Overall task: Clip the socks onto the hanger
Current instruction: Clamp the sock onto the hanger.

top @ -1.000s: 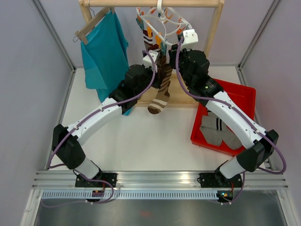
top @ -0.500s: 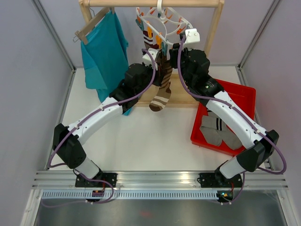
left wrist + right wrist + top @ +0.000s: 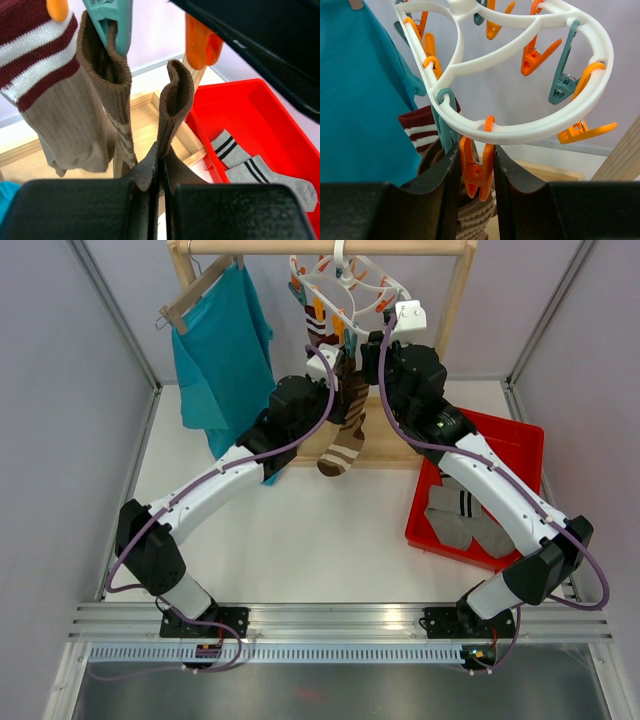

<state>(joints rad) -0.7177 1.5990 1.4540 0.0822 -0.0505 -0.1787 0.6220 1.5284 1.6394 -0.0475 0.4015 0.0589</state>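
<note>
The white ring hanger hangs from the wooden rail with orange and teal clips. My left gripper is shut on the cuff of a dark brown sock and holds it upright just under an orange clip. Beside it a teal clip holds the same brown sock, and a maroon-striped sock hangs at the left. My right gripper is shut on the orange clip, one finger on each handle, under the hanger's ring. Both grippers are under the hanger in the top view.
A red tray at the right holds two grey striped socks. A teal shirt on a wooden hanger hangs at the left of the rack. The wooden rack's base lies behind the hanging socks.
My left gripper has moved the brown sock a little to the right. My right gripper has stayed at the hanger.
</note>
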